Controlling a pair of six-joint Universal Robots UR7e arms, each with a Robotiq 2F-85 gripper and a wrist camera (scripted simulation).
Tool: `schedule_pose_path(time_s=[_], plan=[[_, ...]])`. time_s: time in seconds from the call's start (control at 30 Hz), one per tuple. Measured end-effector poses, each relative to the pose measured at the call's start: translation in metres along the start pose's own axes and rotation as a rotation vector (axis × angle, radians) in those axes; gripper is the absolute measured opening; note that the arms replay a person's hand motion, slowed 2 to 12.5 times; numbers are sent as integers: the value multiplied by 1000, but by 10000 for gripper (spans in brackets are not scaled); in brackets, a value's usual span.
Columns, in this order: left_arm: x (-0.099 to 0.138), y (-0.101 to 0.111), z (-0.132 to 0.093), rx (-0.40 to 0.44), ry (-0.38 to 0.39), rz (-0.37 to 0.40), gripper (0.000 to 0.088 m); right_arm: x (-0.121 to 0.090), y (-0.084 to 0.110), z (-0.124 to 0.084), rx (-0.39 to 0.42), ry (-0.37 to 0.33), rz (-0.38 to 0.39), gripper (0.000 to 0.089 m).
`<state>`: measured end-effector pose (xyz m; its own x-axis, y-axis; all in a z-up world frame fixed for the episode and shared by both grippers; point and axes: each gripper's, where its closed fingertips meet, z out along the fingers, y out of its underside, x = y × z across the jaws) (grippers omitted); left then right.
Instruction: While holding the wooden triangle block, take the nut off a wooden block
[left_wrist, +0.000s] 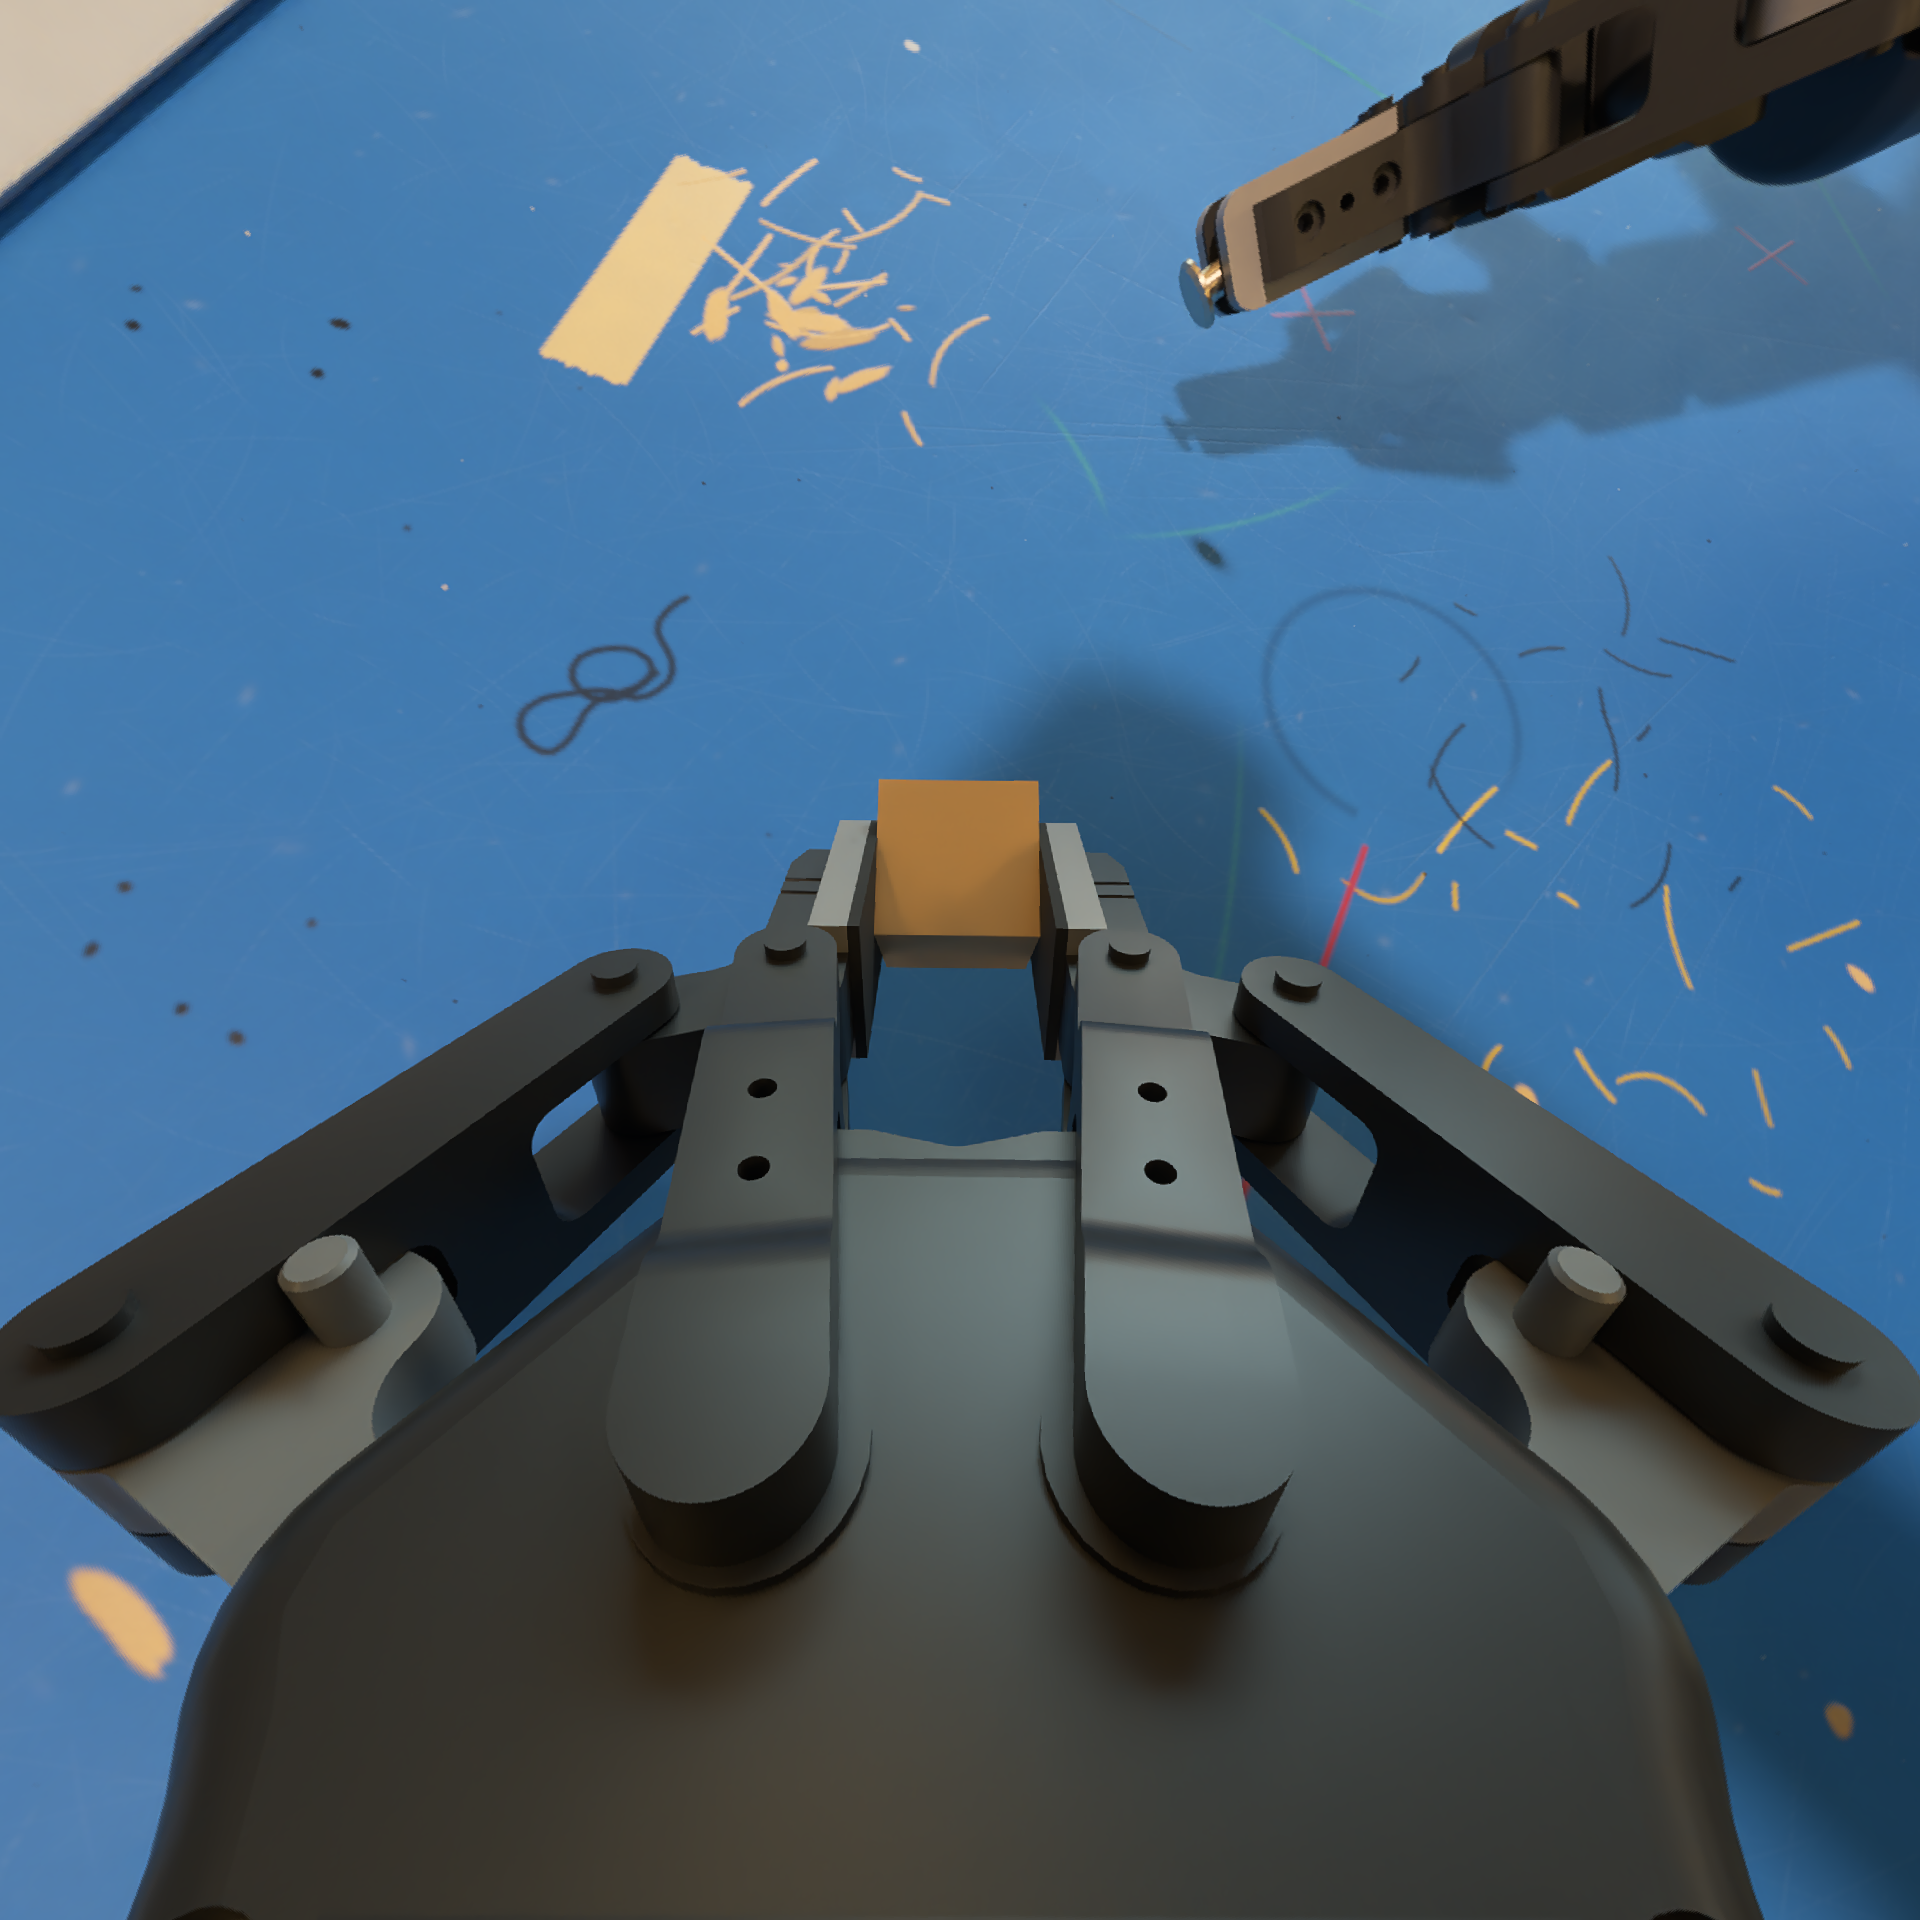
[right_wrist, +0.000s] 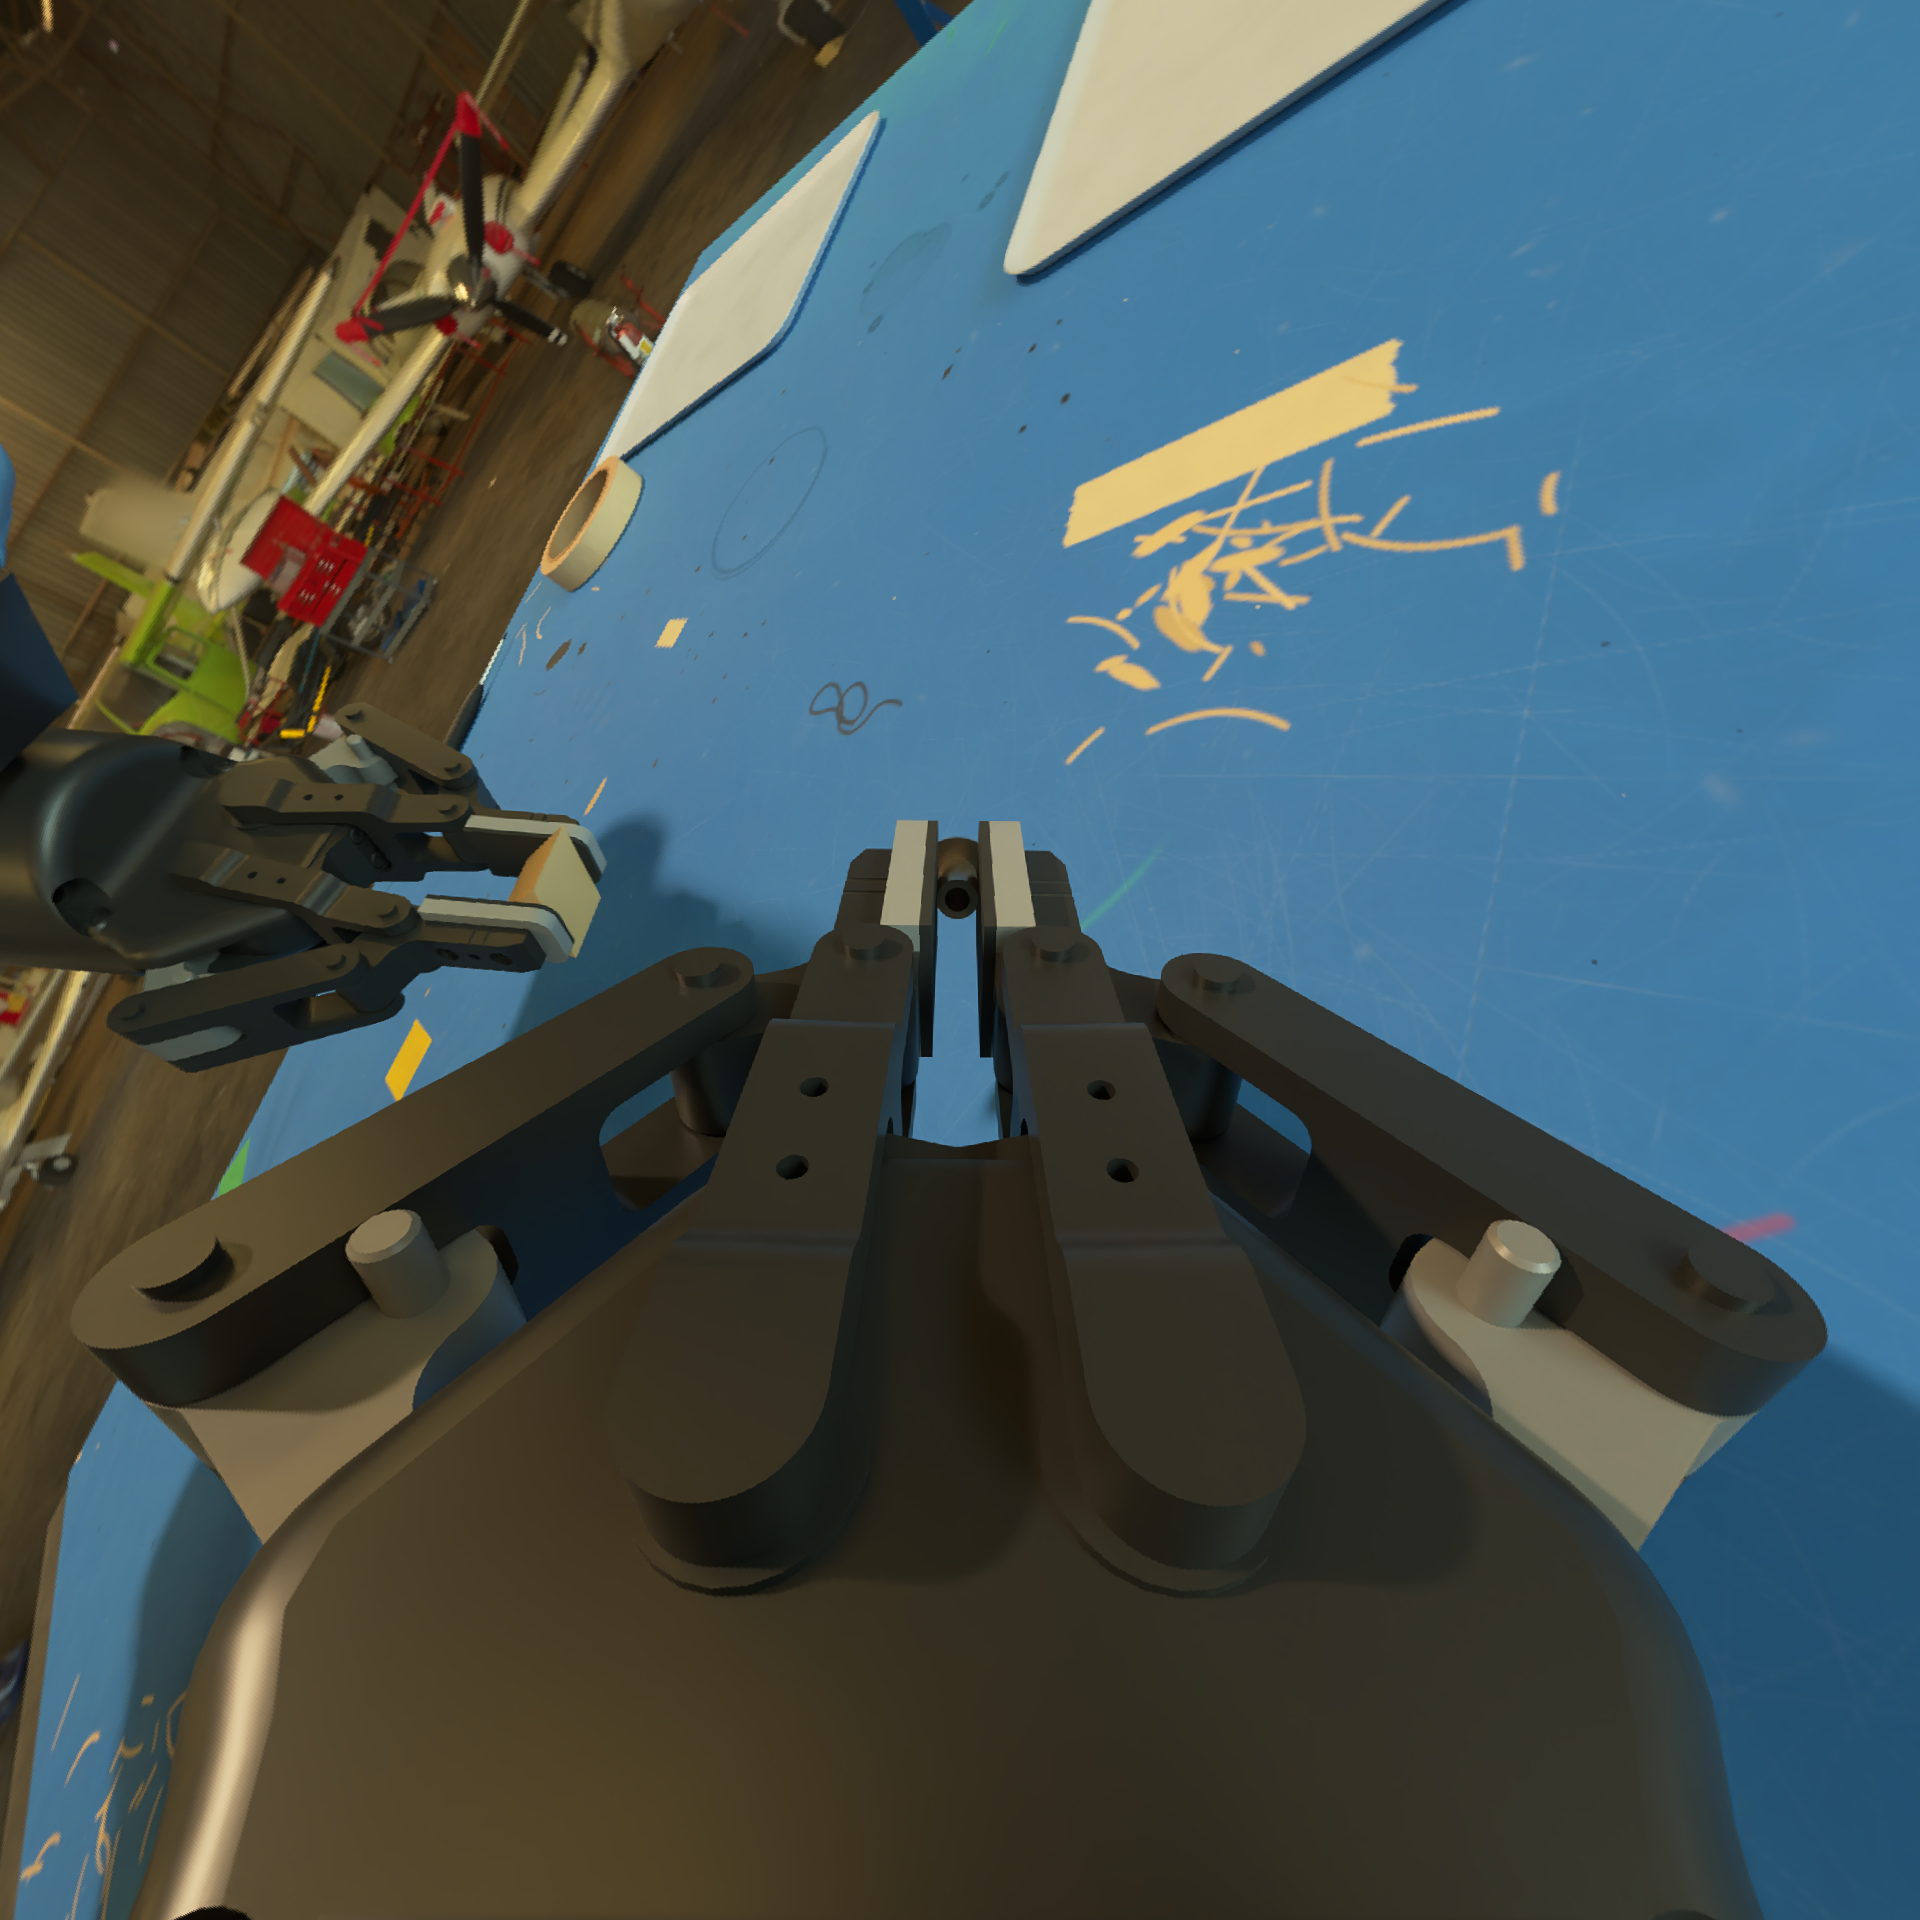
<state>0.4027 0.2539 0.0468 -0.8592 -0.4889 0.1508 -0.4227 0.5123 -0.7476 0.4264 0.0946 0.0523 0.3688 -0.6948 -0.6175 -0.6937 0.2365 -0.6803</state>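
Separation looked done: the right gripper (right_wrist: 957, 871) was clamped on the small metal nut (right_wrist: 955, 894), lifted clear of the blue table (right_wrist: 1558, 935), while the left gripper (left_wrist: 957, 883) pinched the wooden triangle block (left_wrist: 957, 862) at the near left, well apart. Next, in my judgement, came setting the nut down. Counted: two grippers, one block, one nut, one tape roll (right_wrist: 590, 523) at the far left.

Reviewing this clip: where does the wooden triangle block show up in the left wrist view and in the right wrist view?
Left wrist view: wooden triangle block at centre, clamped between the left gripper fingers.
Right wrist view: the block at the left edge, mid-height, in that same gripper, seen from the side.
Shared landmark: the tan tape strip on the blue table.
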Motion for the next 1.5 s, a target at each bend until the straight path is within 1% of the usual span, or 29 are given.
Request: schedule_pose_path(time_s=[0.2,0.3,0.4,0.5,0.7,1.0,1.33,1.5], plan=[[-12,-5,-2,13,32,42,253,8,1,0,37,37,20,68],[-17,-7,-1,20,47,58,253,14,-1,-2,65,59,38,68],[-20,-8,1,26,66,67,253,16,-4,-3,94,59,65,68],[-22,-10,3,29,89,69,253,18,-3,-2,101,58,93,68],[-24,-10,9,19,131,68,253,22,1,6,82,58,119,68],[-28,-11,16,5,165,79,253,21,7,13,44,37,153,67],[-30,-11,21,2,191,79,253,24,11,16,6,69,123,68],[-29,-9,22,1,203,74,253,26,11,17,0,90,105,68]])
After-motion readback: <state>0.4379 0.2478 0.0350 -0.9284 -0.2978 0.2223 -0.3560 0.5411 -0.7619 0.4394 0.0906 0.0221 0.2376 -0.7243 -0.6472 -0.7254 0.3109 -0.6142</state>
